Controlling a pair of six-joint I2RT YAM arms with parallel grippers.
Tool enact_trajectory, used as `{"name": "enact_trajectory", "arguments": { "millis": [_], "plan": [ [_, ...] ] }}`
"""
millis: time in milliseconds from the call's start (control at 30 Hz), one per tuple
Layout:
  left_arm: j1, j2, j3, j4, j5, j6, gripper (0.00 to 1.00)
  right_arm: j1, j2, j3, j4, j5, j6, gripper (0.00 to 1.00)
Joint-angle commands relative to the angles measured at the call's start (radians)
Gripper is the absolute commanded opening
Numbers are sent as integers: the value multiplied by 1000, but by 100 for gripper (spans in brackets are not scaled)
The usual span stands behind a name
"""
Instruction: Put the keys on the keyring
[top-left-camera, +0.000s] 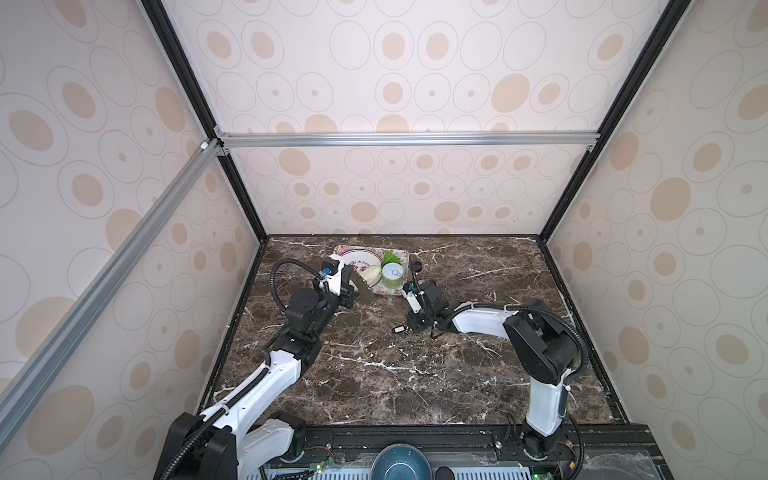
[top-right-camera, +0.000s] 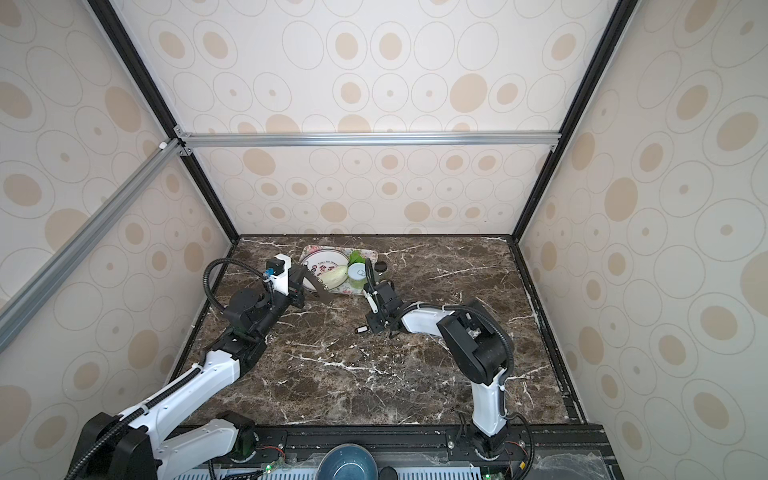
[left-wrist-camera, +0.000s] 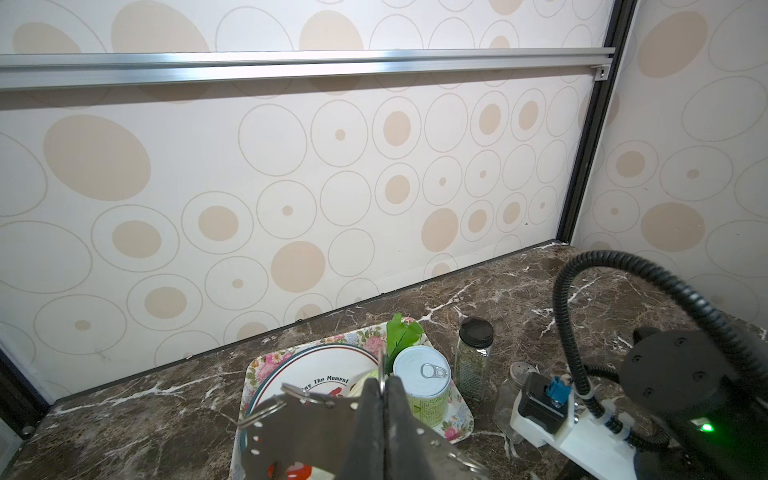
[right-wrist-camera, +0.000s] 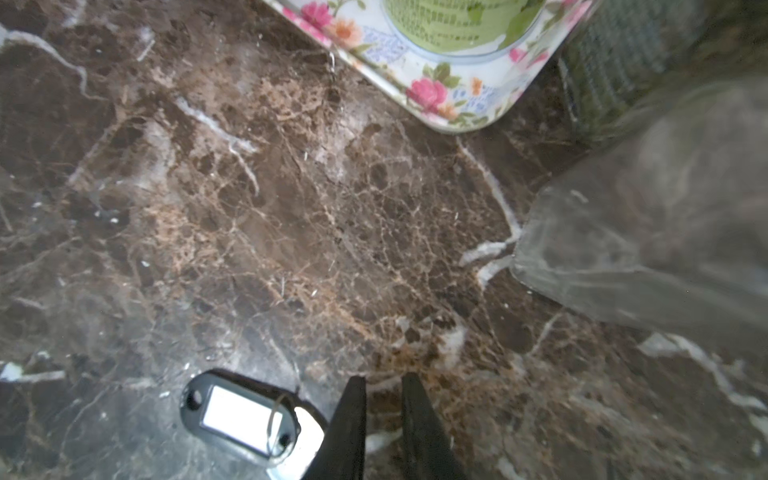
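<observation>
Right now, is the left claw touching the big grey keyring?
Touching. The left wrist view shows the left gripper shut, its jaws pinching the thin edge of the keyring between them.

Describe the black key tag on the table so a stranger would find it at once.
Start at the dark brown marble tabletop, then the flowered tray by the back wall. On bare marble nearer the camera than the tray, just beside the right tool's tips, lies a small black oblong tag. Its white centre panel sets it apart from everything nearby.
</observation>
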Motion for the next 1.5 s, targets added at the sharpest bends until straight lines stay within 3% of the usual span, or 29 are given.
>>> {"name": "enact_trajectory", "arguments": {
  "millis": [0,400,1000,1300,1467],
  "plan": [
    [7,-11,8,62,9,-12,0,-4,13,10,-30,8,-13,19],
    [8,-19,4,63,12,-12,0,49,-76,-183,67,-90,-8,15],
    [8,-25,0,65,12,-13,0,202,-43,-159,146,-114,180,14],
    [8,-29,-3,66,10,-15,0,206,-77,-183,149,-29,122,14],
    [8,-31,-3,65,9,-15,0,206,-64,-202,154,-69,83,13]
  ]
}}
